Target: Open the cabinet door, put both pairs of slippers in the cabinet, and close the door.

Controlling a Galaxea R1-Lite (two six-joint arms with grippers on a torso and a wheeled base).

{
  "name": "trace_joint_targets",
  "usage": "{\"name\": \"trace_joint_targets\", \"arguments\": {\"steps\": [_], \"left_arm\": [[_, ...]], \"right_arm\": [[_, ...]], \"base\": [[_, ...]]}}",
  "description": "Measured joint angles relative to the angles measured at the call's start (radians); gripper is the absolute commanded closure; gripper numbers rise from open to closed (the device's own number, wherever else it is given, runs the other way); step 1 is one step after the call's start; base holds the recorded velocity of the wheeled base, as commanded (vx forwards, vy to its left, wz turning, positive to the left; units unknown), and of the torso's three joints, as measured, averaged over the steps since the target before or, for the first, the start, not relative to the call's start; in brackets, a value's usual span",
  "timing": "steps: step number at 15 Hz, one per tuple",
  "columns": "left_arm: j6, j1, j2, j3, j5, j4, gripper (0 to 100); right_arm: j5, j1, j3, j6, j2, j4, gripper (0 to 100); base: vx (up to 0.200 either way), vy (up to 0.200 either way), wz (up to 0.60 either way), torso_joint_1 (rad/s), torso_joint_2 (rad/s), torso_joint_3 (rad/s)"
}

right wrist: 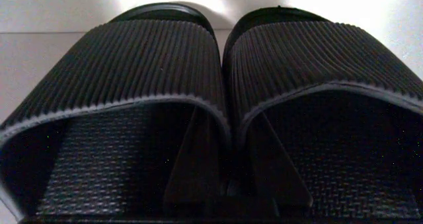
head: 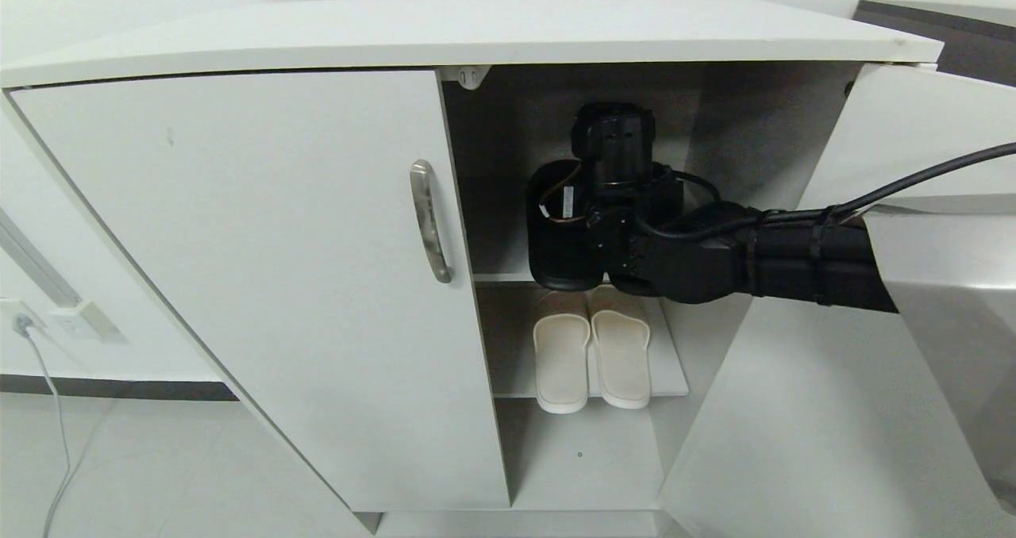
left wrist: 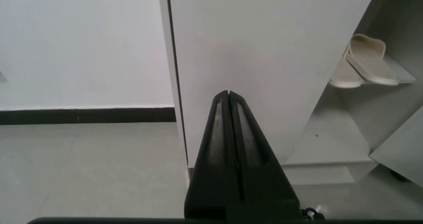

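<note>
The right arm [head: 794,272] is matte black throughout, a thick round forearm ending in a blockier wrist [head: 627,244] dotted with small screw holes. A heavy black cable [head: 913,182] runs along it, cinched down by black ties [head: 813,260]. Near the wrist a thin orange wire [head: 565,182] loops past a small white label [head: 568,201]. Next to the forearm sits a smooth silver-grey shell [head: 944,284]. The left gripper [left wrist: 228,95] has two long black fingers [left wrist: 213,151], tapered and grooved lengthwise, with a thin seam between them.
</note>
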Motion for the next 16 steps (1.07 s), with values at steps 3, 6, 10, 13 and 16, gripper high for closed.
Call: {"name": "trace_joint_targets", "arguments": {"steps": [3,6,10,13,16], "left_arm": [[0.000,0.000,0.000,0.000,0.001,0.000,100],[0.000,0.000,0.000,0.000,0.001,0.000,100],[0.000,0.000,0.000,0.000,0.001,0.000,100],[0.000,0.000,0.000,0.000,0.001,0.000,100],[0.000,0.000,0.000,0.000,0.001,0.000,100]], "right_arm": [[0.000,-0.003,0.000,0.000,0.007,0.011,0],[0.000,-0.002,0.002,0.000,0.008,0.012,0],[-0.005,0.007,0.032,-0.005,-0.010,0.012,0],[-0.009,0.033,0.132,-0.003,-0.071,0.003,0],[-0.018,0.070,0.255,0.002,-0.162,-0.001,0]], "base": [[0.000,0.000,0.00,0.000,0.00,0.000],[0.000,0.000,0.00,0.000,0.00,0.000],[0.000,0.000,0.00,0.000,0.00,0.000],[0.000,0.000,0.00,0.000,0.00,0.000],[0.000,0.000,0.00,0.000,0.00,0.000]]}}
